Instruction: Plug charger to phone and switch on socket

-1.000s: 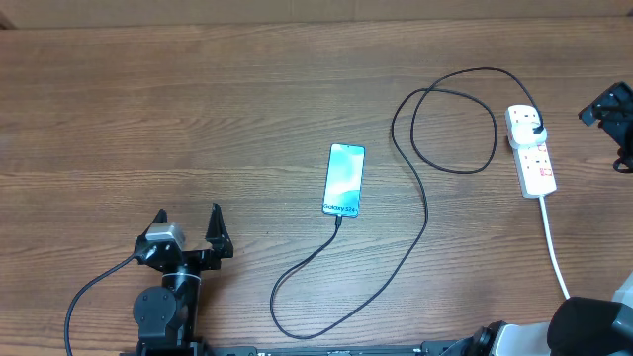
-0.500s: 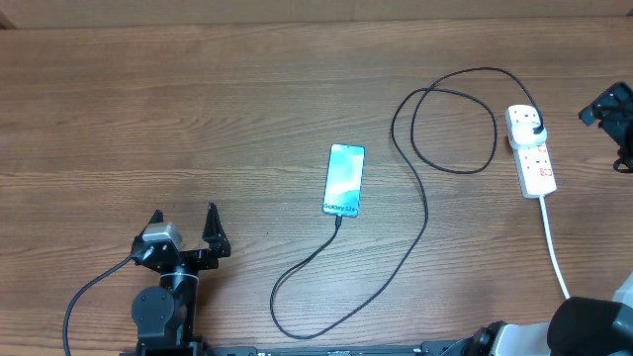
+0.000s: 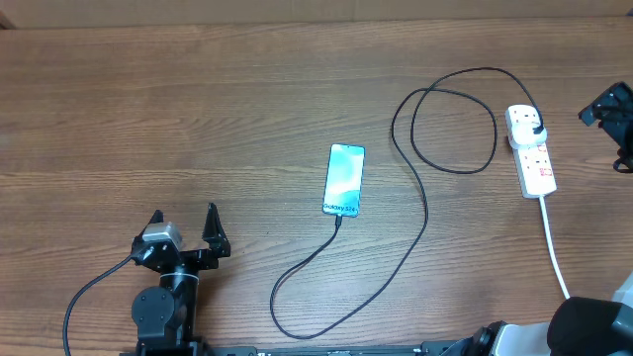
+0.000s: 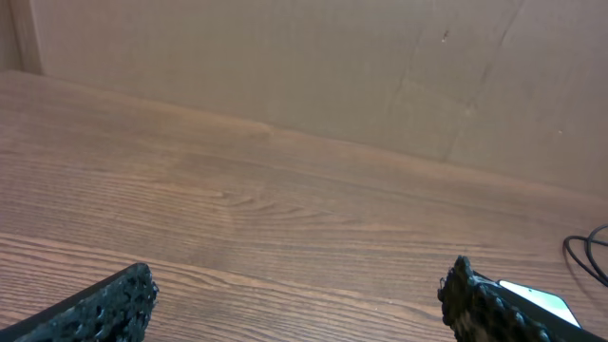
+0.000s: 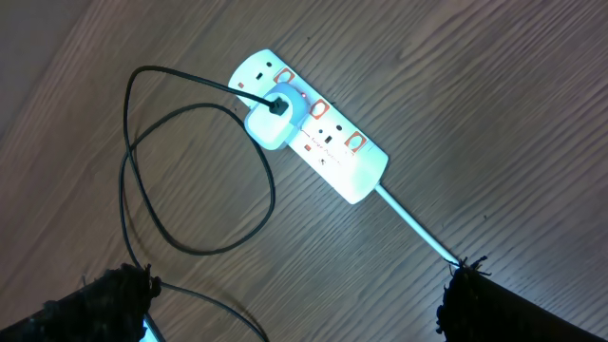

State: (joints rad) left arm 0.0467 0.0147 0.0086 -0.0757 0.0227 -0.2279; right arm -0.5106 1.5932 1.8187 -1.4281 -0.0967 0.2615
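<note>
Left gripper (image 3: 184, 220) spread wide, empty. Slim teal-screened phone (image 3: 344, 179) lies ahead to its right, thin black charger cable (image 3: 426, 210) touching its near edge. Right gripper (image 5: 302, 275) wide open over white power strip (image 5: 313, 138), cable plugged in.

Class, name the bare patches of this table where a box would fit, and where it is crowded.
Widest bare wood: the table's left and far part, from the phone leftward, beyond the left gripper. Smaller: between phone and the charger's long run. Crowded: the right, where the charger loops beside the socket and its white cord.
</note>
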